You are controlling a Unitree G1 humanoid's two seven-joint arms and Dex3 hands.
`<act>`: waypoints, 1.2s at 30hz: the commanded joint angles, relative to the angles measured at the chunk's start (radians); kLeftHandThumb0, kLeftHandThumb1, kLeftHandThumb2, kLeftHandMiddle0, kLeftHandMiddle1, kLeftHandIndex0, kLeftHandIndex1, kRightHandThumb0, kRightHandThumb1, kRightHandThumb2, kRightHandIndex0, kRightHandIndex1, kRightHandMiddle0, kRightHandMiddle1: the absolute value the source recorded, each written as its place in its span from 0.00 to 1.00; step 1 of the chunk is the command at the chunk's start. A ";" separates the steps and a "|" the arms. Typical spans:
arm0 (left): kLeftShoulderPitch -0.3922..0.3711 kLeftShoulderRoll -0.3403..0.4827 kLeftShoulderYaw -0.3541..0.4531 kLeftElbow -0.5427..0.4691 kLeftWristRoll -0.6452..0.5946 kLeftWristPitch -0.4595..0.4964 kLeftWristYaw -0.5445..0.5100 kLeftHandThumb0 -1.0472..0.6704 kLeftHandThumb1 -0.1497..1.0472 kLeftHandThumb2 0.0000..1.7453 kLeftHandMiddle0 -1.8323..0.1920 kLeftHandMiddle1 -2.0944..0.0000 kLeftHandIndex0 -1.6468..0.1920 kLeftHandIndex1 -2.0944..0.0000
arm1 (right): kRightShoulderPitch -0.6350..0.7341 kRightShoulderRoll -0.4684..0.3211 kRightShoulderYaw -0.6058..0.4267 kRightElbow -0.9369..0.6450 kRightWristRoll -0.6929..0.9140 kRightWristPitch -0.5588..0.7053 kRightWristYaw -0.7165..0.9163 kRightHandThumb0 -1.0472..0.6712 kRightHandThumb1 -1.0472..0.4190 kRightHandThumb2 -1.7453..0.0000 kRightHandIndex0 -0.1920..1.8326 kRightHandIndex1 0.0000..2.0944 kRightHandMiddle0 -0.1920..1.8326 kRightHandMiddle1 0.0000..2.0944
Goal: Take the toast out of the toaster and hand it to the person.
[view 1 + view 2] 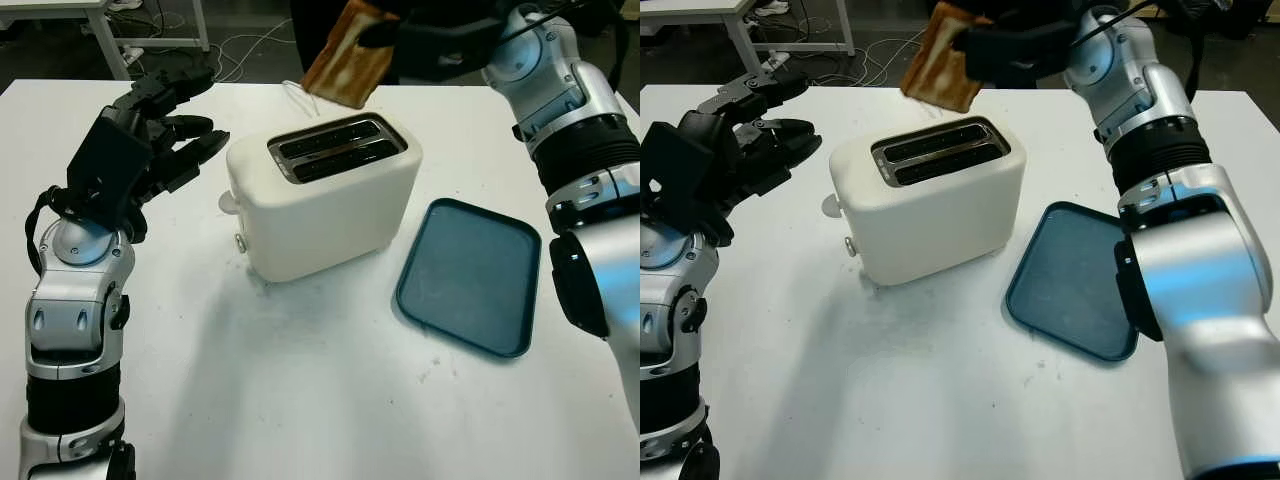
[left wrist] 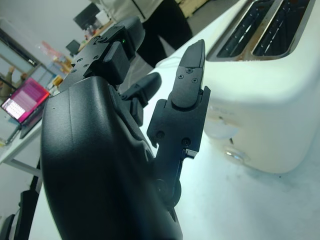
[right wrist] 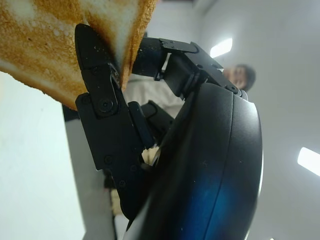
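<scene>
I find the right hand (image 1: 395, 35) gripping the browned toast slice (image 1: 347, 55) above the cream two-slot toaster (image 1: 325, 195); handover to the person (image 3: 240, 77) comes next; left hand (image 1: 160, 130) open beside it

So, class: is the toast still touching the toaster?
Apart. The left eye view shows the toast held by the right hand above the toaster, with bare table visible between its lower corner and the slots.
</scene>
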 commanded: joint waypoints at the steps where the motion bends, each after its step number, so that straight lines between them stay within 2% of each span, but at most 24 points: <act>1: 0.009 0.005 0.005 -0.003 0.003 -0.006 0.001 0.46 0.87 0.09 0.80 0.55 0.68 0.81 | -0.036 -0.022 -0.027 0.038 0.032 0.019 -0.039 0.36 0.09 0.77 0.63 0.83 0.49 0.83; 6: 0.009 0.000 0.011 -0.003 -0.004 -0.001 0.003 0.47 0.87 0.09 0.80 0.55 0.68 0.81 | -0.044 -0.047 -0.096 0.127 0.096 0.040 -0.114 0.35 0.09 0.79 0.64 0.83 0.52 0.83; 9: 0.009 -0.002 0.015 0.000 -0.013 -0.002 0.000 0.47 0.87 0.09 0.80 0.55 0.69 0.81 | -0.023 -0.064 -0.135 0.163 0.134 0.055 -0.155 0.38 0.09 0.77 0.61 0.83 0.47 0.83; 11: 0.008 -0.004 0.017 0.003 -0.018 -0.004 -0.002 0.48 0.87 0.10 0.81 0.55 0.69 0.81 | -0.009 -0.068 -0.143 0.189 0.143 0.066 -0.171 0.36 0.09 0.77 0.58 0.83 0.44 0.83; 14: 0.008 -0.004 0.016 0.002 -0.017 0.001 0.000 0.48 0.87 0.10 0.81 0.54 0.69 0.81 | 0.017 -0.062 -0.148 0.218 0.151 0.109 -0.214 0.40 0.09 0.78 0.52 0.83 0.38 0.76; 18: 0.009 -0.004 0.014 0.008 -0.014 -0.008 -0.002 0.48 0.87 0.10 0.81 0.54 0.69 0.81 | 0.050 -0.048 -0.144 0.246 0.149 0.158 -0.262 0.44 0.09 0.80 0.56 0.83 0.45 0.83; 20: 0.010 0.001 0.010 0.009 -0.007 -0.012 -0.002 0.47 0.87 0.10 0.81 0.54 0.69 0.80 | 0.068 -0.039 -0.166 0.250 0.174 0.163 -0.274 0.45 0.09 0.83 0.48 0.83 0.43 0.83; 22: 0.010 0.002 0.010 0.007 -0.008 -0.006 -0.003 0.46 0.87 0.10 0.81 0.54 0.69 0.80 | 0.084 -0.034 -0.169 0.253 0.177 0.177 -0.285 0.47 0.09 0.84 0.50 0.83 0.44 0.83; 24: 0.009 0.000 0.014 0.007 -0.014 -0.004 -0.005 0.47 0.87 0.10 0.81 0.54 0.69 0.80 | 0.093 -0.028 -0.174 0.255 0.184 0.202 -0.293 0.46 0.09 0.85 0.40 0.82 0.42 0.79; 25: 0.009 0.001 0.014 0.010 -0.014 -0.008 -0.007 0.47 0.87 0.10 0.81 0.54 0.69 0.80 | 0.098 -0.026 -0.170 0.255 0.182 0.210 -0.296 0.47 0.09 0.85 0.40 0.83 0.39 0.74; 28: 0.009 -0.002 0.015 0.013 -0.016 -0.014 -0.007 0.47 0.87 0.10 0.81 0.54 0.69 0.80 | 0.113 -0.021 -0.170 0.256 0.183 0.221 -0.293 0.49 0.09 0.84 0.44 0.83 0.41 0.63; 30: 0.008 -0.002 0.014 0.013 -0.014 -0.011 -0.006 0.47 0.86 0.10 0.81 0.54 0.69 0.80 | 0.129 -0.014 -0.186 0.255 0.200 0.204 -0.288 0.52 0.09 0.84 0.45 0.83 0.36 0.62; 32: 0.005 -0.001 0.012 0.013 -0.014 -0.006 -0.006 0.47 0.86 0.11 0.81 0.53 0.70 0.80 | 0.142 -0.011 -0.183 0.254 0.201 0.191 -0.277 0.51 0.09 0.84 0.49 0.83 0.37 0.78; 36: 0.004 0.004 0.010 0.008 -0.010 0.001 -0.007 0.48 0.86 0.11 0.81 0.53 0.70 0.79 | 0.152 0.001 -0.174 0.260 0.196 0.229 -0.293 0.51 0.09 0.85 0.47 0.83 0.35 0.83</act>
